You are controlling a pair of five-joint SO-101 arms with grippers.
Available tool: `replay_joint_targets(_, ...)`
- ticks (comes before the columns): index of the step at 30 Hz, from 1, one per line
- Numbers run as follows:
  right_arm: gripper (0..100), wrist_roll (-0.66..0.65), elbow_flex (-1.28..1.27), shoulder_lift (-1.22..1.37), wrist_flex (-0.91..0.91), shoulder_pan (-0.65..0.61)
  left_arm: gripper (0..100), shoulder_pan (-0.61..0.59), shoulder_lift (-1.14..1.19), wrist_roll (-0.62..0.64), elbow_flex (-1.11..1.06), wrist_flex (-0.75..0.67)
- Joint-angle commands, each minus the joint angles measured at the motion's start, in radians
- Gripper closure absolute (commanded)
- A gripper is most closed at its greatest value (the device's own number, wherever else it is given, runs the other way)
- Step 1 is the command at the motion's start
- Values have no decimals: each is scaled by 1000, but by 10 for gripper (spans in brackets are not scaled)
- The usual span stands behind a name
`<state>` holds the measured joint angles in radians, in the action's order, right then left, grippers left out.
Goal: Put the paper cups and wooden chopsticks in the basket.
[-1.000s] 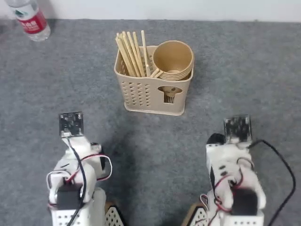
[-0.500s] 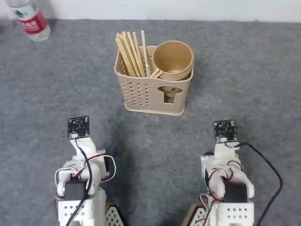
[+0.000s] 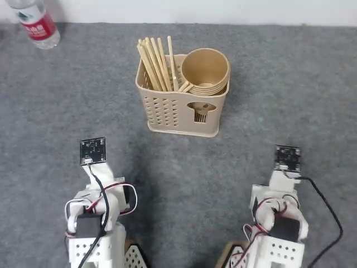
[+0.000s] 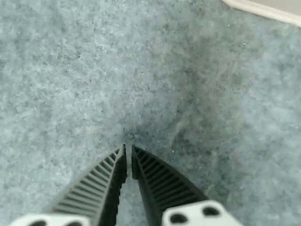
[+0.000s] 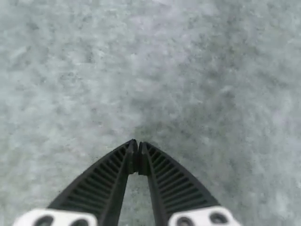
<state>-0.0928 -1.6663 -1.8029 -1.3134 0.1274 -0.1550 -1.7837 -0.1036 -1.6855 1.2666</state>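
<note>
Down at the near edge, both arms are tucked back at their bases, and the left gripper (image 4: pixel 128 151) hangs just over the grey carpet (image 3: pixel 268 100) with its jaws drawn in to a hairline slit, nothing between them. The right gripper (image 5: pixel 136 146) is the same story, tips pressed together and empty. Further out, well apart from both arms, sits the beige basket (image 3: pixel 178 109), and it's loaded: the wooden chopsticks (image 3: pixel 155 64) stand in a leaning bundle on one side, the paper cups (image 3: pixel 205 70) nested in a stack on the other (by the look of it, the job is done). Way off at the far corner lies a plastic bottle (image 3: pixel 34 22), not part of this. So what could spoil it? To my eye the chopsticks poke well above the rim and lean loosely, so any arm swinging forward could clip them and flick a few out, or shove the light basket across the carpet; the tall cup stack could tip the same way. The high view gives the basket and its contents; the wrist views give the jaw tips, which from above sit hidden under the camera boards.
</note>
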Motion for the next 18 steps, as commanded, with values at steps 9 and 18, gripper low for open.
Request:
replay_joint_targets(9,991,-2,-17,-10,2,-74,987,-3,0,6,5,-23)
replay_joint_targets(18,990,-5,-17,-10,2,-70,987,-5,0,5,5,-23)
